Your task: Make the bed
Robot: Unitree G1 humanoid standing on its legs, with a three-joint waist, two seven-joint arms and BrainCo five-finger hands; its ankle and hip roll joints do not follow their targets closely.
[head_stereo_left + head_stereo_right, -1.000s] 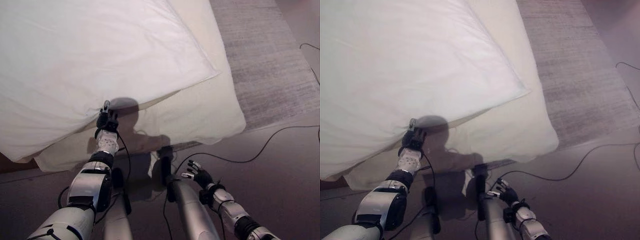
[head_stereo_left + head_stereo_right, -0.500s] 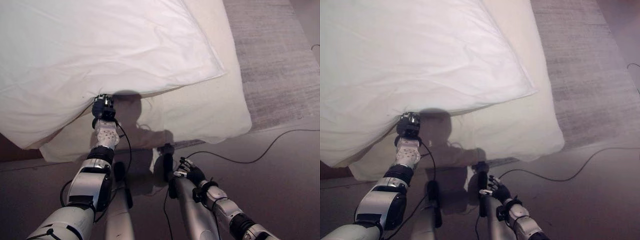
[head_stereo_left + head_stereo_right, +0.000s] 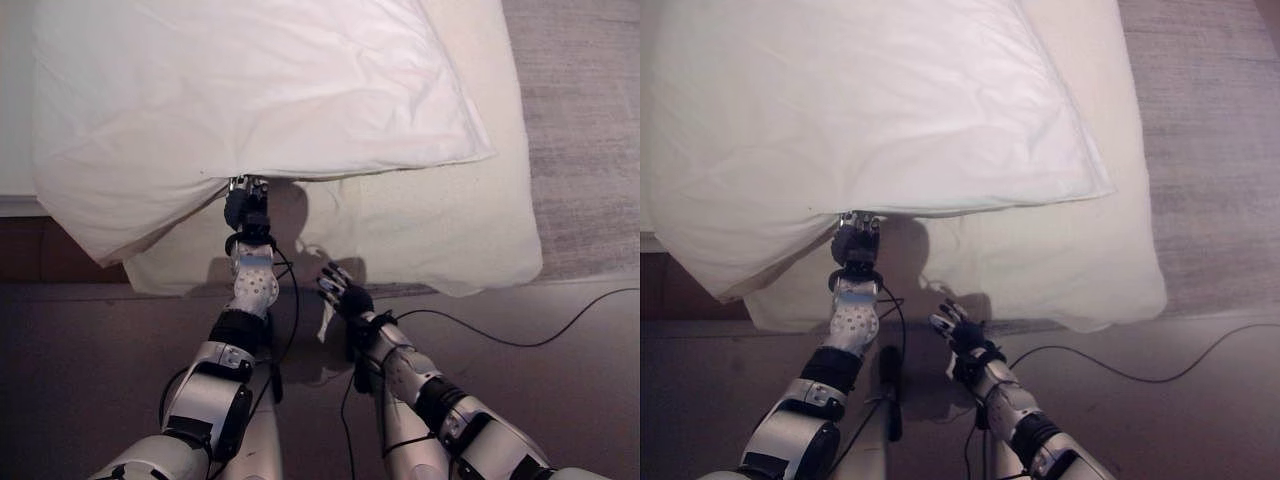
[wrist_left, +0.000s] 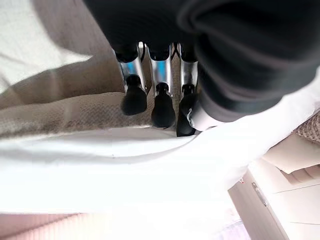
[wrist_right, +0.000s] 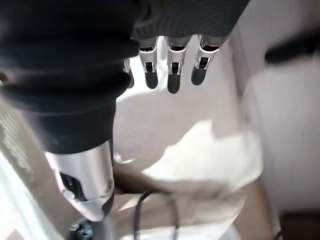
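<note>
Two hands work the bed's near edge: my left hand [image 3: 247,203] has its fingers [image 4: 134,98] clenched on the white duvet [image 3: 250,90] hem, likely to drag it square, while my right hand [image 3: 340,290] hangs released beside the cream mattress [image 3: 450,230].

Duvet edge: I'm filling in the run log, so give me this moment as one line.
left hand: at white duvet edge, grip unclear | right hand: open, free, low beside bed | cream blanket: under duvet
</note>
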